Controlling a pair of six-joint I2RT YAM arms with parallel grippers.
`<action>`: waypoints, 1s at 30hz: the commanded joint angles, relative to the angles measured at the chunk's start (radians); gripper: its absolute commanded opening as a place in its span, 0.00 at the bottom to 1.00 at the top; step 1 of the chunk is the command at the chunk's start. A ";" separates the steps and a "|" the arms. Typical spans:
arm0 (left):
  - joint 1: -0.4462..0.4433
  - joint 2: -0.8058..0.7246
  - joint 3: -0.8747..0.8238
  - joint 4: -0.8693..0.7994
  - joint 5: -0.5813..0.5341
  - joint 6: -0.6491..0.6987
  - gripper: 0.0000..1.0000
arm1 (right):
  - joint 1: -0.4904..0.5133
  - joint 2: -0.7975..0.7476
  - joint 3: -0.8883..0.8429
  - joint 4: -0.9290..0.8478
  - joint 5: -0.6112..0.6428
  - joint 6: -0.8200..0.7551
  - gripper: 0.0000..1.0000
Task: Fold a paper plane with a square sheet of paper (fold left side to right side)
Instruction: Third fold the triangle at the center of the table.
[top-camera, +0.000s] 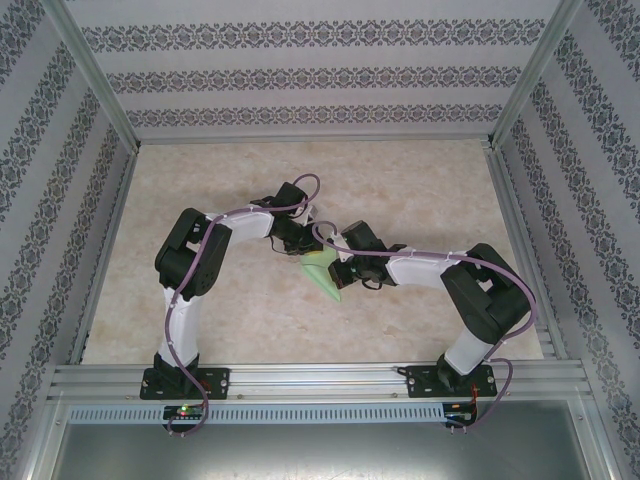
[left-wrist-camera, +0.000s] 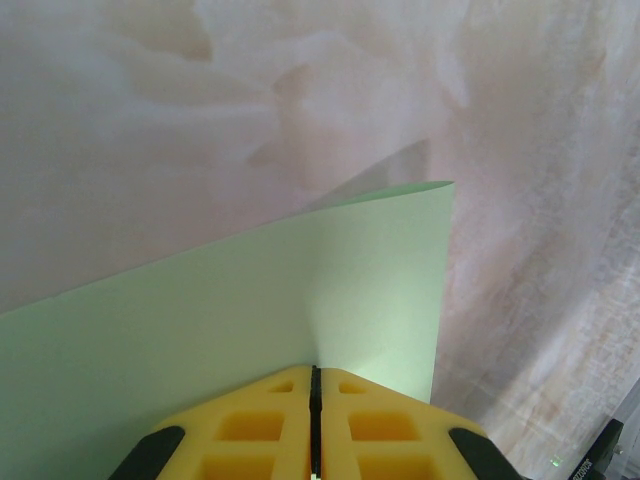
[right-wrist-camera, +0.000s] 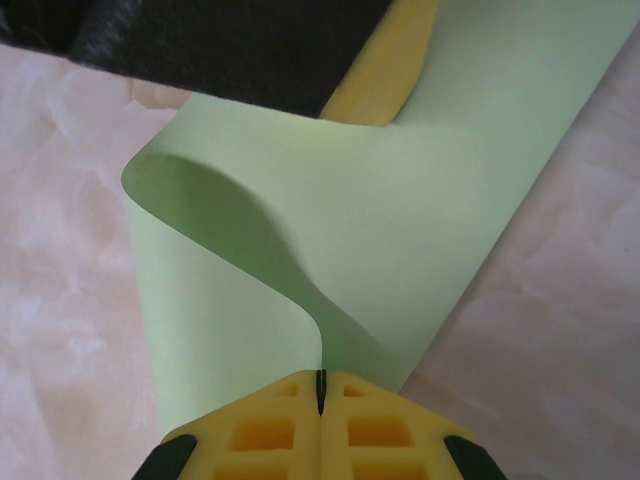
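My left gripper (left-wrist-camera: 315, 372): jaws pressed flat together, with the yellow fingertips pressing down on top of the sheet (left-wrist-camera: 250, 310). From the left wrist, the sheet rises off the table (left-wrist-camera: 150, 120) as a flat pale-green flap. Its top edge slants up to a corner at upper right, and that corner's shadow falls on the table behind. Overhead, left gripper (top-camera: 298, 245) sits mid-table, aimed toward the right one.

Sheet (top-camera: 326, 274): not flat. Overhead it reads as a narrow green wedge between my two grippers, point toward the near edge. From the right wrist, the sheet (right-wrist-camera: 420, 220) is bowed. One layer lies on the table (right-wrist-camera: 60, 250); another curls over from the left in a loop and comes down into my right pads. Can't tell if any crease is set.

My right gripper (right-wrist-camera: 320, 378): jaws fully closed on the sheet's edge where the curl comes down. Left gripper's yellow finger (right-wrist-camera: 385, 70) sits on the sheet's far end, its black body above. Overhead, right gripper (top-camera: 342, 268) is just right of the sheet, close beside the left one.
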 joint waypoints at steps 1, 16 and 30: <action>-0.015 0.027 0.009 -0.046 -0.012 0.024 0.11 | -0.012 -0.016 -0.003 -0.009 0.020 0.007 0.00; -0.016 0.013 0.011 -0.035 -0.002 0.024 0.15 | -0.005 0.043 0.022 -0.053 0.017 -0.012 0.00; 0.053 -0.033 0.213 -0.193 -0.010 0.112 0.34 | 0.009 0.046 0.009 -0.094 0.014 -0.023 0.00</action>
